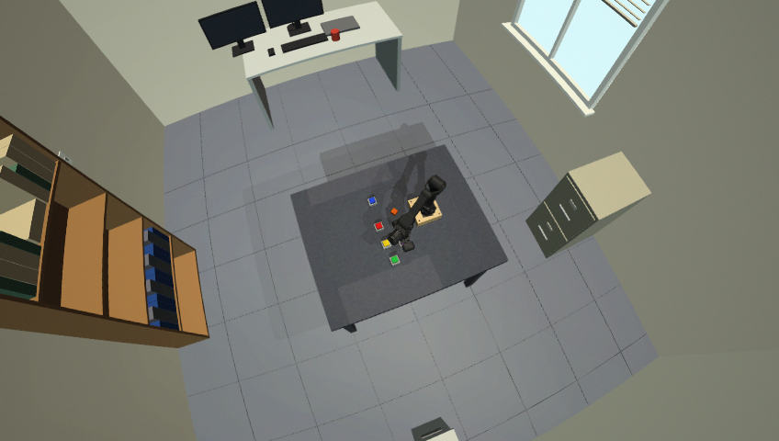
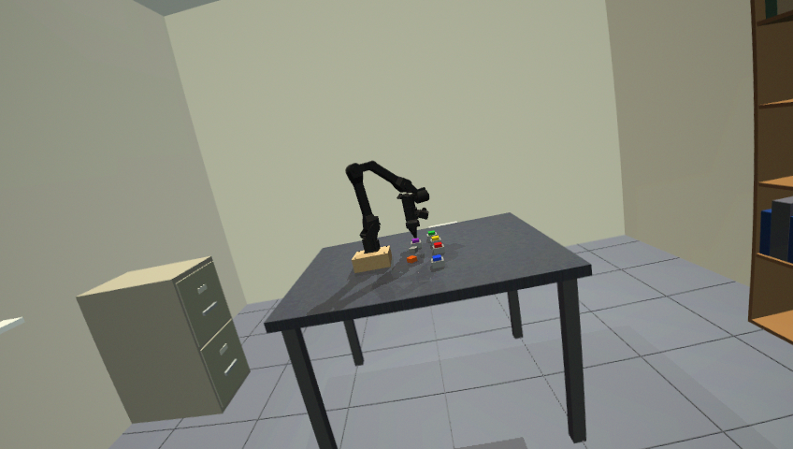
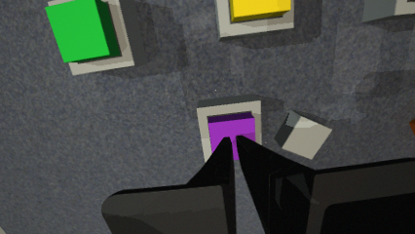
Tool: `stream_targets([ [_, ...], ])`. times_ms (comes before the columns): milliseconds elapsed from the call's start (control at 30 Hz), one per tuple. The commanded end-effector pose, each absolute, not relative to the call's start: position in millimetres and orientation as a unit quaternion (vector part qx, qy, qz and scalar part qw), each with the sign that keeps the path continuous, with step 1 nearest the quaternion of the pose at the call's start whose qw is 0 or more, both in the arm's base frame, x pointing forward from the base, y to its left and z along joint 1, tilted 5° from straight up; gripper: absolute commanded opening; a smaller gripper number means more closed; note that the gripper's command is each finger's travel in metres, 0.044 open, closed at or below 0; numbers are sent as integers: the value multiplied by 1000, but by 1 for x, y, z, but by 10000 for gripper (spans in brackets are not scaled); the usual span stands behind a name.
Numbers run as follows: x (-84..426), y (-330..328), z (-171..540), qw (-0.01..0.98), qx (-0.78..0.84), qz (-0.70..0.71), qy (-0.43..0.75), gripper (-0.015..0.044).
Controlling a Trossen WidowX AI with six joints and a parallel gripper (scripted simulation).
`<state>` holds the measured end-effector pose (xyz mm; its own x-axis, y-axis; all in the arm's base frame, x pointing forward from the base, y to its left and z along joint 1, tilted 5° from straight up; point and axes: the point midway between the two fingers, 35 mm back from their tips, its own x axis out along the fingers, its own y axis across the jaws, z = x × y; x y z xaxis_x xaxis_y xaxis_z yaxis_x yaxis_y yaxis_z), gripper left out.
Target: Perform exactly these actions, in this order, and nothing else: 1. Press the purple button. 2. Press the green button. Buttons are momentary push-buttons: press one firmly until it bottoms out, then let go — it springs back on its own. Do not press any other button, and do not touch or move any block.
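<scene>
The purple button sits in a pale square housing. My gripper is shut and empty, its fingertips together right over the purple cap, touching it or just above; which one I cannot tell. The cap still stands up in its housing. In the top view the arm mostly hides this button. The green button stands raised in its own housing, at the upper left of the wrist view, apart from the gripper.
A light grey block lies close beside the purple button. The yellow button is beyond it. The red button, blue button and orange block are farther along the table.
</scene>
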<state>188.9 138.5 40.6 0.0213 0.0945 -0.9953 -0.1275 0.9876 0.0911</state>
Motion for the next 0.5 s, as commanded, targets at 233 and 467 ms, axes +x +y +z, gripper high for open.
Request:
stream_targets([
  [233, 186, 139, 24, 710, -11, 75, 700, 20],
  [467, 186, 139, 24, 710, -11, 75, 700, 20],
])
